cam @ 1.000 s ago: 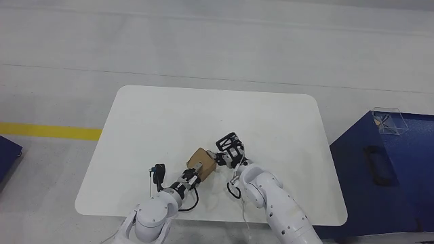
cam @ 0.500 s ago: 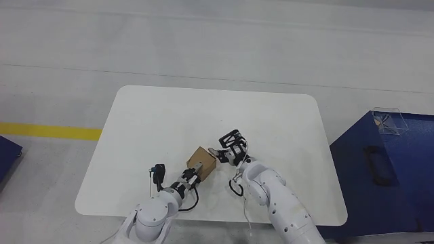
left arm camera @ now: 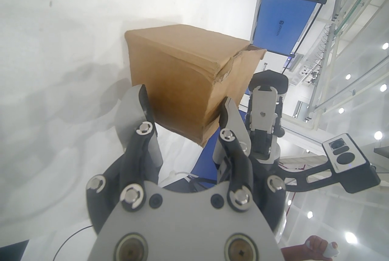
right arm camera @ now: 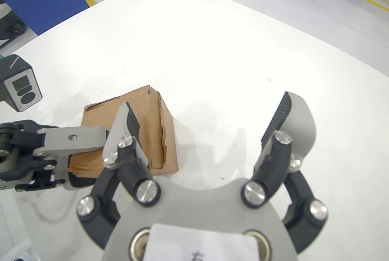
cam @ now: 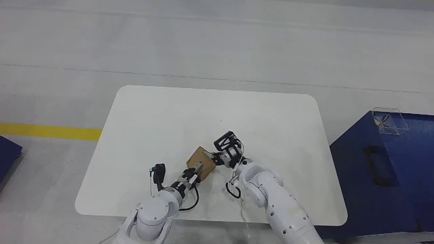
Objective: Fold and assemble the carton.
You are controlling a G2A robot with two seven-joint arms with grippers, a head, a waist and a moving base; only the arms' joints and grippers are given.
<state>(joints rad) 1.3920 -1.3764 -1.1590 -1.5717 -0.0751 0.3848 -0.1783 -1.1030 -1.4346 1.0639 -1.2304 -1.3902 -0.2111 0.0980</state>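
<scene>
The brown cardboard carton [cam: 201, 157] stands as a small box on the white table [cam: 169, 115], near its front edge. My left gripper [cam: 192, 174] comes at it from the front and is shut on a lower corner of the carton [left arm camera: 182, 77], one finger on each side. My right gripper [right arm camera: 206, 119] is open just to the carton's right, with nothing between its fingers. One of its fingers [right arm camera: 129, 122] lies against the carton [right arm camera: 152, 128]; the other stands over bare table. In the top view the right gripper [cam: 226, 148] sits beside the box.
A blue cabinet [cam: 380, 169] stands off the table's right edge with a clear plastic box [cam: 388, 118] on top. The table's back half and left side are bare white surface. Grey floor with yellow lines surrounds the table.
My right gripper has shifted slightly to the left, closer against the carton's side. The carton and my left gripper have stayed in place.
</scene>
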